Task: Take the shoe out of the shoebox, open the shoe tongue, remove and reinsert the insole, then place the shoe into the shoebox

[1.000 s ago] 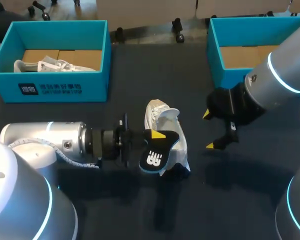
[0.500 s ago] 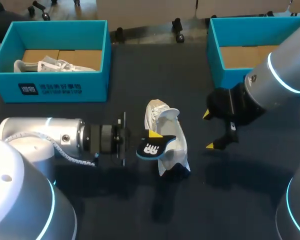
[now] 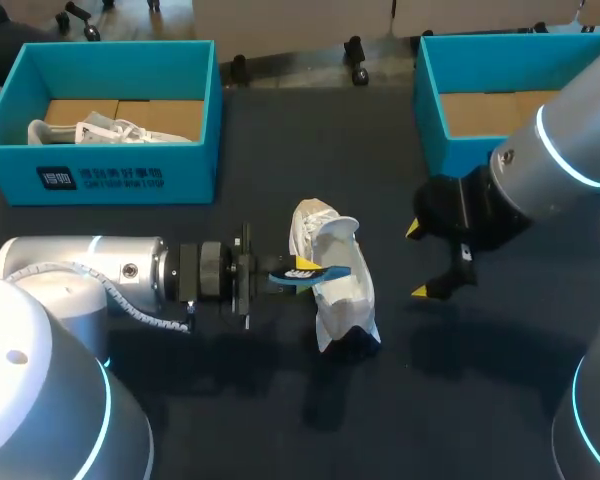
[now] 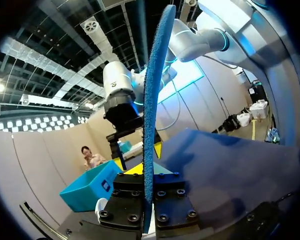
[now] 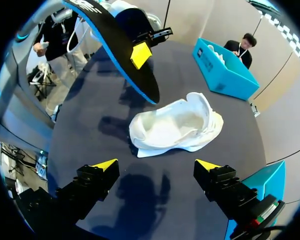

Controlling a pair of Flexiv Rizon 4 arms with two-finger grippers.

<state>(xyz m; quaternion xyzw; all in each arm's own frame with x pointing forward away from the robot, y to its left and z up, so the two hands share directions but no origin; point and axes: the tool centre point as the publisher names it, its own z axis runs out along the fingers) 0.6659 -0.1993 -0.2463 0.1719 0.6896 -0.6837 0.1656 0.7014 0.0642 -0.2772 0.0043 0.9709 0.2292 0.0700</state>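
The white shoe [image 3: 342,290] lies on the dark table, opening up, its inside bare in the right wrist view [image 5: 176,126]. My left gripper [image 3: 303,268] is shut on the black and blue insole [image 3: 329,270], held edge-on just above the shoe's left side. In the left wrist view the insole [image 4: 153,95] stands as a thin blue edge between the fingers of the left gripper [image 4: 148,169]. My right gripper [image 3: 417,260] hangs open to the right of the shoe, holding nothing. The right wrist view shows the insole [image 5: 121,47] beyond the shoe, ahead of my right gripper [image 5: 156,166].
A blue shoebox [image 3: 190,150] at the back left holds another white shoe [image 3: 105,130]. A second blue shoebox [image 3: 432,95] stands at the back right, behind my right arm. Bare table lies in front of the shoe.
My left wrist has rolled, turning the insole from its printed face up to edge-on, at about the same height over the shoe. The right arm and the shoe have stayed still.
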